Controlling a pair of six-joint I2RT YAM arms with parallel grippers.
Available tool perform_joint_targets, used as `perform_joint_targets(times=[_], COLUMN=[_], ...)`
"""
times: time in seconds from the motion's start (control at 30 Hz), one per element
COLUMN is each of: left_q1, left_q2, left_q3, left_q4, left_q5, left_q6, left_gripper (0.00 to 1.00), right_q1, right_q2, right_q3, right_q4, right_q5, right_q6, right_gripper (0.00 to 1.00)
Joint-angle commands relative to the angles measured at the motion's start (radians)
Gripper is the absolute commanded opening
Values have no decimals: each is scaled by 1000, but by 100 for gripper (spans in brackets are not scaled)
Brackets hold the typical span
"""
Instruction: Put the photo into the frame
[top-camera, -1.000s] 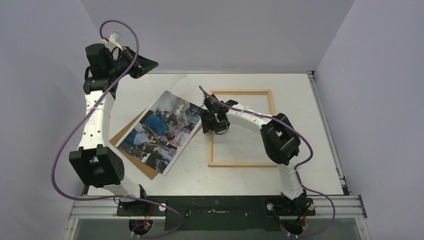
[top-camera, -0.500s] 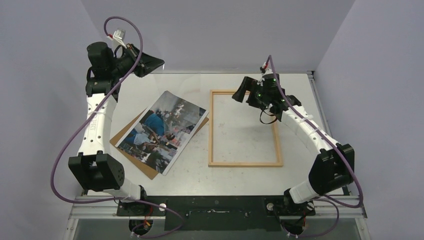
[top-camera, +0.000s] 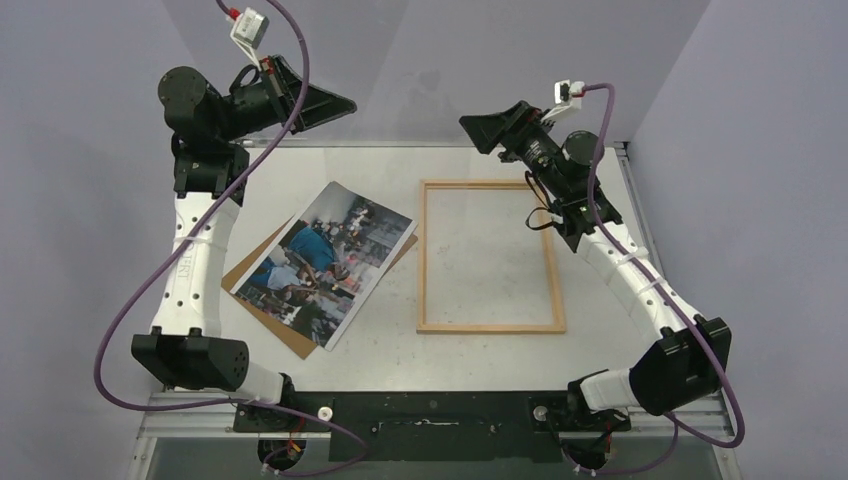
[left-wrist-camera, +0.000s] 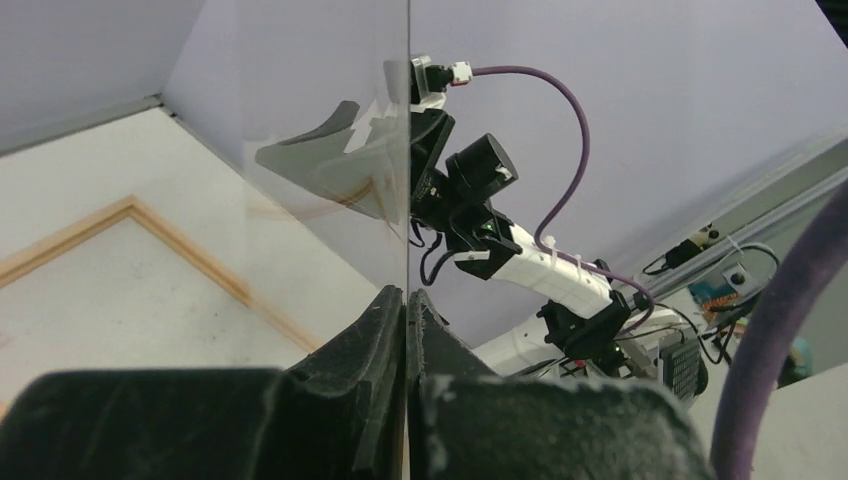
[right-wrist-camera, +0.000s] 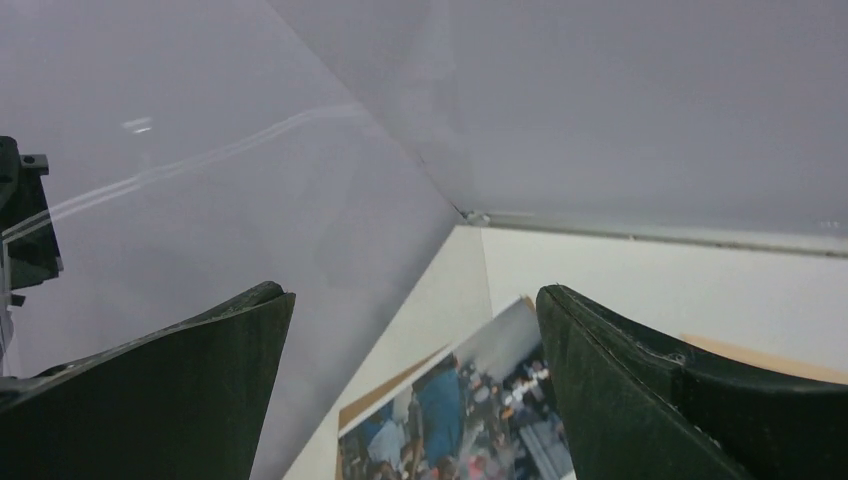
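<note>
The photo lies flat at the table's left, tilted, on top of a brown backing board. The light-wood frame lies flat and empty to its right. My left gripper is raised high at the back left, shut on the edge of a clear pane that stands between its fingertips. My right gripper is raised at the back, open and empty, facing the left gripper. From it I see the photo far below.
Purple-grey walls close in the back and both sides. The right arm shows beyond the pane in the left wrist view. A frame bar shows below. Cables loop off both wrists.
My right gripper left the frame's left bar, swung to the back right and rose. My left gripper rose higher with the pane. The photo still lies flat.
</note>
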Motion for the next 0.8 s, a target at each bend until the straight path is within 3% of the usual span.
perform_joint_targets(times=[0.0, 0.17, 0.3, 0.47, 0.6, 0.77], left_q1=[-5, -6, 11, 17, 17, 14], left_q2=[-71, -79, -62, -23, 0, -1], left_q3=[89, 102, 141, 193, 220, 235], left_q4=[188, 227, 205, 199, 202, 257], left_q5=[58, 59, 22, 2, 2, 38], left_q6=[-65, -99, -97, -109, -113, -134], left_gripper=[0, 0, 0, 0, 0, 0], right_q1=[-3, -6, -7, -8, -15, -19], right_q2=[-77, -88, -103, -123, -156, -235], right_q3=[52, 128, 126, 89, 56, 42], right_q4=[238, 197, 255, 331, 297, 79], right_q5=[40, -88, -289, -405, -374, -153], right_q6=[24, 50, 159, 264, 224, 11], right_gripper=[98, 96, 90, 85, 87, 97])
